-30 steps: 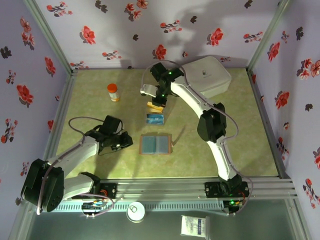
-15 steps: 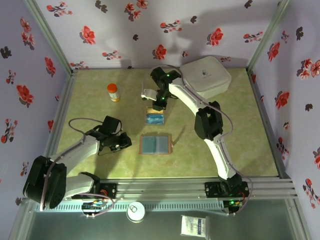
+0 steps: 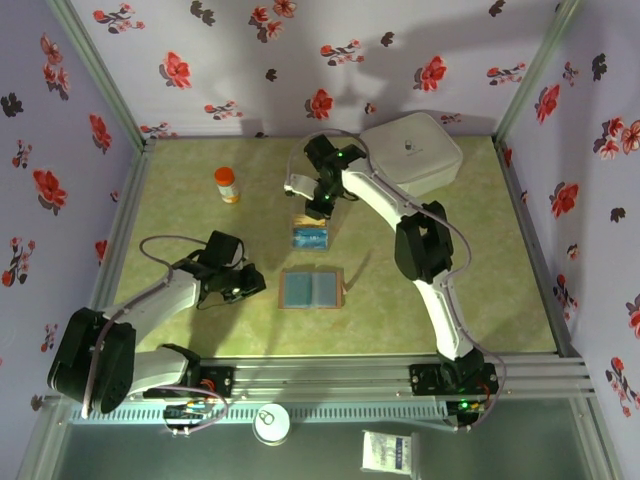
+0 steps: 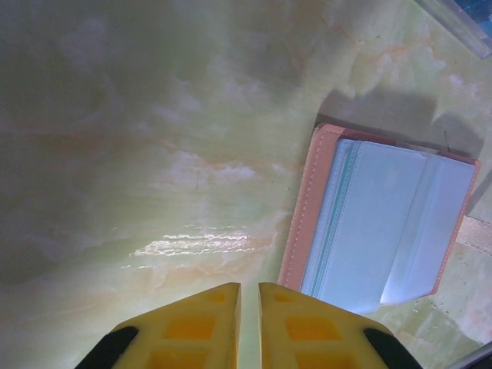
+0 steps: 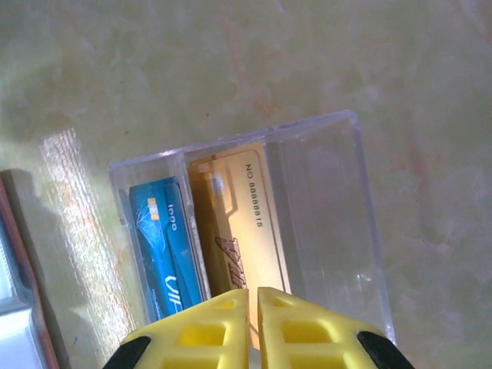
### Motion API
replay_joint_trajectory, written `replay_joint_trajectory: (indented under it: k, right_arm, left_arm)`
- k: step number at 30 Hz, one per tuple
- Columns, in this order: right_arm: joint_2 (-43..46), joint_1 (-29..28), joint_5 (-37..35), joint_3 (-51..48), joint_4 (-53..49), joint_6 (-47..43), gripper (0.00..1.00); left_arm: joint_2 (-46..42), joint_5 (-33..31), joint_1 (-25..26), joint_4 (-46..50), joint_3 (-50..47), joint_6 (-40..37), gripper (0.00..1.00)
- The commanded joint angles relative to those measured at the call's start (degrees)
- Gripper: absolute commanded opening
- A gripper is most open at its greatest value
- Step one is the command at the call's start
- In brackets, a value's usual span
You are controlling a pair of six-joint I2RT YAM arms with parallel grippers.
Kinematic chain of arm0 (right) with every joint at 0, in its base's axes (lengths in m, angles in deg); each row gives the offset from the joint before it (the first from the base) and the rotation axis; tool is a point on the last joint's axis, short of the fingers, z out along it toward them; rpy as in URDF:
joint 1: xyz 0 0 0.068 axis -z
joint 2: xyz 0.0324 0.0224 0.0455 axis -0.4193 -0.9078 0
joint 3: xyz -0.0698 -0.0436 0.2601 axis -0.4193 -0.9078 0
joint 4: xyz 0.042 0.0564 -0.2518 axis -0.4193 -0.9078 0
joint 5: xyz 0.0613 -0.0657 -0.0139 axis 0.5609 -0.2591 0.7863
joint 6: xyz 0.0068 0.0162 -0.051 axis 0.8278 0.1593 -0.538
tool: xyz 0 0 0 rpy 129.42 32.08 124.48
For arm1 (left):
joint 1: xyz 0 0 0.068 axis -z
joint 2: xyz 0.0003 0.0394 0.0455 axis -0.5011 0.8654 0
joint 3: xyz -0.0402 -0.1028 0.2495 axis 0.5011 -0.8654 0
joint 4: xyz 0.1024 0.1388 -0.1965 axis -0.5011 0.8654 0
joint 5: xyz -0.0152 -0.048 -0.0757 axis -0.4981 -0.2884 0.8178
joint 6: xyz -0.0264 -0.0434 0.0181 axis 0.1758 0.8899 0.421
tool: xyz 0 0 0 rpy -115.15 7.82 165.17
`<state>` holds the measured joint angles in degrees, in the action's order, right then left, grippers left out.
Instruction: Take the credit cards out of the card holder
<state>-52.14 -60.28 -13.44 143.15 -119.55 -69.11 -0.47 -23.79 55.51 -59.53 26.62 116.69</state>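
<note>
Thin, stiff, slick blue and gold plastic credit cards (image 3: 311,238) lie at twelve o'clock of the brown leather card holder (image 3: 313,288); pinch a short edge. The left gripper (image 4: 247,307) is slightly open and the right gripper (image 5: 252,307) is closed, both empty.

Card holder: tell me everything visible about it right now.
The card holder lies opened flat on the green marbled table. It is a small bifold with a tan, stitched, leather-like rim and a blue-grey inside with glossy pockets on both halves. It sits on the arm-base side of the clear tray, apart from it. The left tool hangs slightly open to its left, not touching. Nothing rests on it.
</note>
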Motion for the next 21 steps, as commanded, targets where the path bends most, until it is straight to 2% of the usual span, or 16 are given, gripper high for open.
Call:
replay_joint_trajectory:
  k: [1, 7, 13, 21]
  right_arm:
    - [3.8, 0.4, -1.2, -3.5, 6.0, 5.7, 0.09]
    - [2.6, 0.3, -3.1, -5.2, 11.1, 8.1, 0.00]
    - [-0.1, 0.4, -4.9, -3.6, 11.6, 7.9, 0.00]
    - [-2.7, 0.3, -2.6, -3.4, 9.2, 6.9, 0.00]
  left_arm:
    - [0.7, 2.1, -0.5, -1.0, 0.1, -1.0, 0.13]
    - [0.2, 2.2, -0.5, -0.9, -0.2, -1.0, 0.12]
    - [-0.1, 1.9, -0.5, -1.1, -0.7, -1.1, 0.12]
    - [0.8, 2.2, -0.5, -1.5, -0.7, -1.2, 0.12]
